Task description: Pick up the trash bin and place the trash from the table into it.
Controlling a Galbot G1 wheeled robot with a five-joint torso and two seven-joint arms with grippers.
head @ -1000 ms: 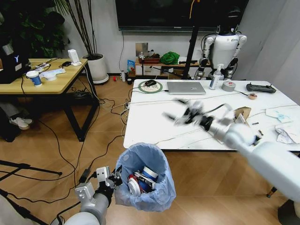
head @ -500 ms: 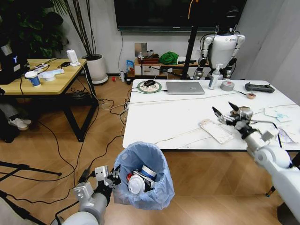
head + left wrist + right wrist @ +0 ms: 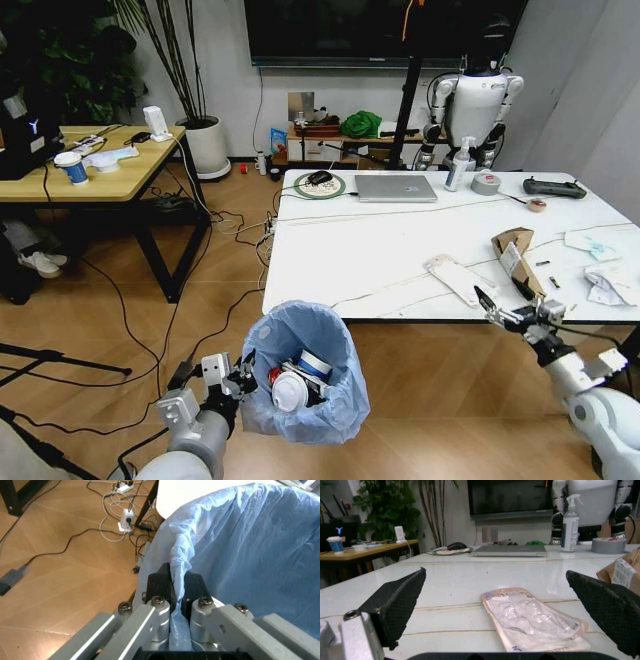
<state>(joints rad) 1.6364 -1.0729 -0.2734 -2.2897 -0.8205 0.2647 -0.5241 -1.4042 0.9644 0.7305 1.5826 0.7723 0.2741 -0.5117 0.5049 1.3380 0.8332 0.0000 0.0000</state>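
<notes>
The small round trash bin lined with crinkly light-blue plastic (image 3: 305, 375) hangs just off the near edge of the white marble-look table with the black rim (image 3: 370, 260), over the wooden floor, with a white cup lid and blue-white paper litter (image 3: 297, 385) inside. My left pincer (image 3: 243, 377) is clamped tight on the bag-covered rim; in my left wrist view the black fingers (image 3: 161, 585) pinch a fold of the blue plastic between them. My right pincer (image 3: 505, 312) hovers at the table's near edge, spread wide and holding nothing. Just ahead of it on the table lies a flat clear plastic blister pack on pale card (image 3: 532, 620). Beside that sits a torn brown labelled cardboard box (image 3: 517, 255), and crumpled white papers (image 3: 604, 288) lie near the far right side.
</notes>
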